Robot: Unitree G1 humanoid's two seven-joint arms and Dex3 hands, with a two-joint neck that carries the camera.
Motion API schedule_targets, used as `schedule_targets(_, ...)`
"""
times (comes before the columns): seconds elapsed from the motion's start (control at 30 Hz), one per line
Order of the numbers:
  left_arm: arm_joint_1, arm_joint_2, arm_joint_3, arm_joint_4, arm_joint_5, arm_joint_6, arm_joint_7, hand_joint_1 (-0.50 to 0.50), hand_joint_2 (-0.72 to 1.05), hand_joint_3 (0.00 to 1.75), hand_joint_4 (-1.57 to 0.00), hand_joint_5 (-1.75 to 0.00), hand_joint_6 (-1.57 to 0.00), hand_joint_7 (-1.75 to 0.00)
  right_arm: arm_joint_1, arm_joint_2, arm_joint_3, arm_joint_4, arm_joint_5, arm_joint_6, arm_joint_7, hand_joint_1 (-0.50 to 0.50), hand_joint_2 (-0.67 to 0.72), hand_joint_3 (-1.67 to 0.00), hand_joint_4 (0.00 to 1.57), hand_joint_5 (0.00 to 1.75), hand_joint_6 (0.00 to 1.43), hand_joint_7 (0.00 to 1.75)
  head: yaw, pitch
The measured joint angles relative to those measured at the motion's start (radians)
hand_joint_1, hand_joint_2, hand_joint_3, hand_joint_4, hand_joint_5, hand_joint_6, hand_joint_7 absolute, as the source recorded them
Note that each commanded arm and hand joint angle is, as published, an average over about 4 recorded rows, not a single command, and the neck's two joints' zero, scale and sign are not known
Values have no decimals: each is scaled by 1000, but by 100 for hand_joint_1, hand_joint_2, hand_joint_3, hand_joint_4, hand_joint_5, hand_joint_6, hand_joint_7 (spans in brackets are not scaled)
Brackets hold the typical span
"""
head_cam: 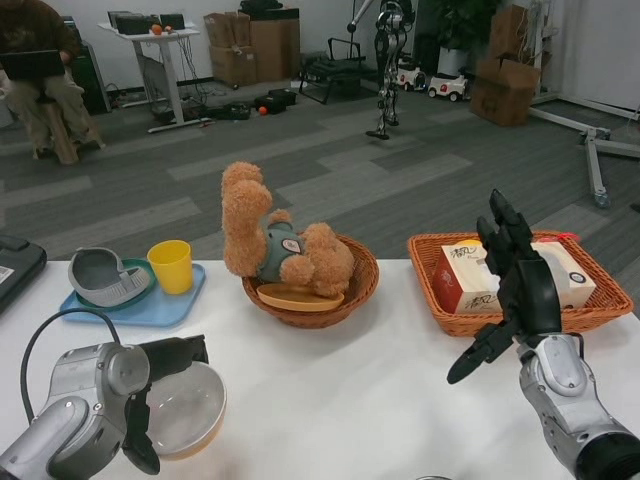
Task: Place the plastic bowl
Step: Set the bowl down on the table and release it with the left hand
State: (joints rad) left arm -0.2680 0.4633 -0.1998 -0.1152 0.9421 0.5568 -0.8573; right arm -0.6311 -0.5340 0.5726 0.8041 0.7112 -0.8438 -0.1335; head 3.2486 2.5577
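Note:
A pale plastic bowl (187, 410) with a yellow-tan rim sits tilted just above the white table (340, 390) at the front left. My left hand (150, 395) holds it, fingers wrapped over its left rim. My right hand (515, 285) is raised at the right, fingers spread upward and thumb pointing down-left, with nothing in it, in front of the orange basket (590, 312).
A blue tray (135, 305) at the left carries a grey and green bowl (105, 277) and a yellow cup (172, 265). A brown wicker bowl (358, 285) at the centre holds a teddy bear (275, 245) and an orange plate (298, 297). The orange basket holds white boxes (470, 278). A person (40, 70) sits far back left.

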Motion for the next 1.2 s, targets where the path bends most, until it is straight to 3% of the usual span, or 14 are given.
schedule_targets(0.27,6,-104,50,145,75,-120,2,-50,96,175,-39,-175,0,-122,0,0,0,16,1,0,0,-46,72,0,14,0,0,0,4,-18)
schedule_targets(0.47,6,-147,72,252,91,-177,4,-50,94,175,-19,-175,0,-105,0,0,0,22,3,0,0,-46,72,0,14,0,0,0,12,-34)
schedule_targets(0.6,6,-166,85,285,97,-197,5,-50,100,175,-2,-175,0,-87,0,0,0,22,3,0,0,-46,72,0,16,0,0,0,16,-39)
schedule_targets(0.67,3,-176,96,295,101,-206,8,-50,105,175,0,-175,0,-75,0,0,0,23,3,0,0,-46,72,0,16,0,0,0,20,-43)
schedule_targets(1.03,-2,-195,126,312,102,-221,16,-50,105,175,0,-175,0,-59,0,1,0,26,3,0,0,-46,72,0,14,0,0,0,38,-73)
schedule_targets(1.2,-2,-200,130,315,102,-231,19,-50,105,161,0,-149,0,-49,0,1,0,26,3,0,0,-46,72,0,15,0,0,0,43,-78)
